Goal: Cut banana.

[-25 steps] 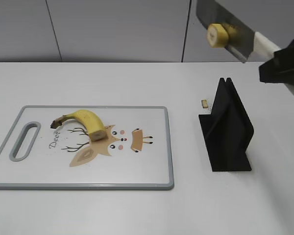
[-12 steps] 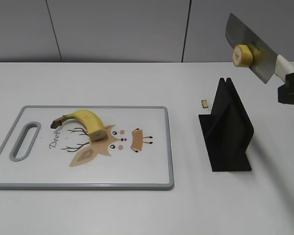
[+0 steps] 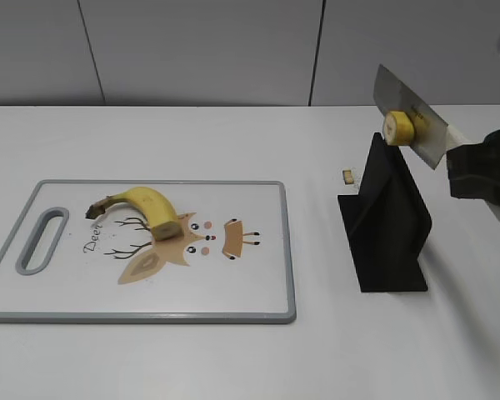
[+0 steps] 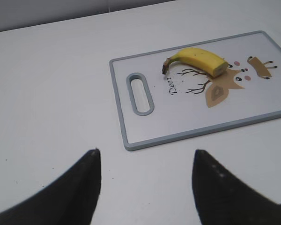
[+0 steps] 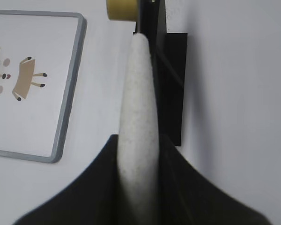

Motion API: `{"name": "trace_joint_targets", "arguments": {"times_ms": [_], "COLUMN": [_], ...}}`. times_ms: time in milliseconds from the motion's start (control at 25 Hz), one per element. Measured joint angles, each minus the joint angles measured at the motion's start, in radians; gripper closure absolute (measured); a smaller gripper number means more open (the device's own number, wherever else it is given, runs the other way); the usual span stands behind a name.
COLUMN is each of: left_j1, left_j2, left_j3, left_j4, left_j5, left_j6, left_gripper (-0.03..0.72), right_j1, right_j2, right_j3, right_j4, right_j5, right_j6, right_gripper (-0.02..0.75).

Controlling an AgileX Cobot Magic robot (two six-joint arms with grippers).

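The right tool (image 5: 138,154) is pinched on the pale handle of a knife (image 3: 410,125), its two dark fingers (image 5: 103,173) pressed against either side of the grip. The blade hangs in the air just above the top edge of the black knife stand (image 3: 386,218), tilted — and a cut slice of banana (image 3: 397,127) clings to its flat side.

Well to the left of that tool, the rest of the banana (image 3: 142,208) lies on the cutting board (image 3: 258,304) on the white tabletop (image 3: 233,142), cut end toward the printed deer.

The left tool (image 4: 145,183) hovers over bare tabletop with its fingers spread wide — the board lies ahead of it and to its right.
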Motion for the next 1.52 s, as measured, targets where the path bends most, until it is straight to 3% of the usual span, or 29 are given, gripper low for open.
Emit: {"name": "trace_joint_targets", "arguments": {"times_ms": [1160,1520], "left_j1": [0.000,0.000], "left_j2": [0.000,0.000], "left_j3": [0.005,0.005], "left_j4": [0.003,0.003], "left_j5": [-0.010,-0.010], "left_j6": [0.000,0.000], "left_gripper": [0.113,0.128], "right_j1": [0.000,0.000], "right_j2": [0.134,0.178], "right_j3": [0.000,0.000], "right_j4": [-0.016,0.044], "right_j5": [-0.031,-0.014], "right_j6": [0.110,0.099], "right_gripper": [0.565,0.565]}}
